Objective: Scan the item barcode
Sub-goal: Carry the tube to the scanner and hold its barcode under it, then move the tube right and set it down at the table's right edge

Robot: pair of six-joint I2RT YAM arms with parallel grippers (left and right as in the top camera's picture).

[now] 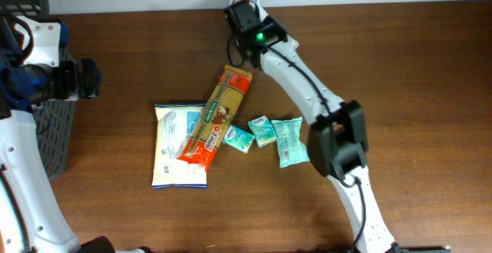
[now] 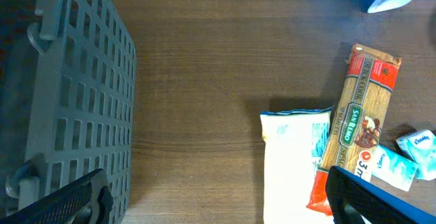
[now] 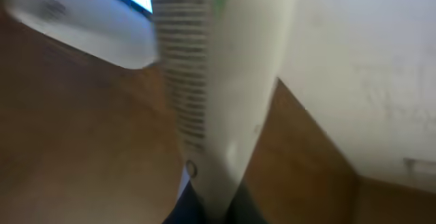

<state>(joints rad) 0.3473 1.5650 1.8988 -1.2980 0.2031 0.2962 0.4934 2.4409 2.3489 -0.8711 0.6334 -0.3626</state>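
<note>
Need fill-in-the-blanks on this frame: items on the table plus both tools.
The pasta packet lies partly across the ____ bag.
____ teal packets lie beside the pasta packet.
The left tool, near the gray basket, stands ____.
The right tool is ____ on the white scanner.
Missing words: white; three; open; shut.

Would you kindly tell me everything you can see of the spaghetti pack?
The spaghetti pack is a long, narrow plastic packet, red-orange at both ends, with a green oval label midway. It lies flat and diagonal on the table, its lower end overlapping the white bag. A small teal packet appears to touch it near that end. Nothing grips it.
</note>
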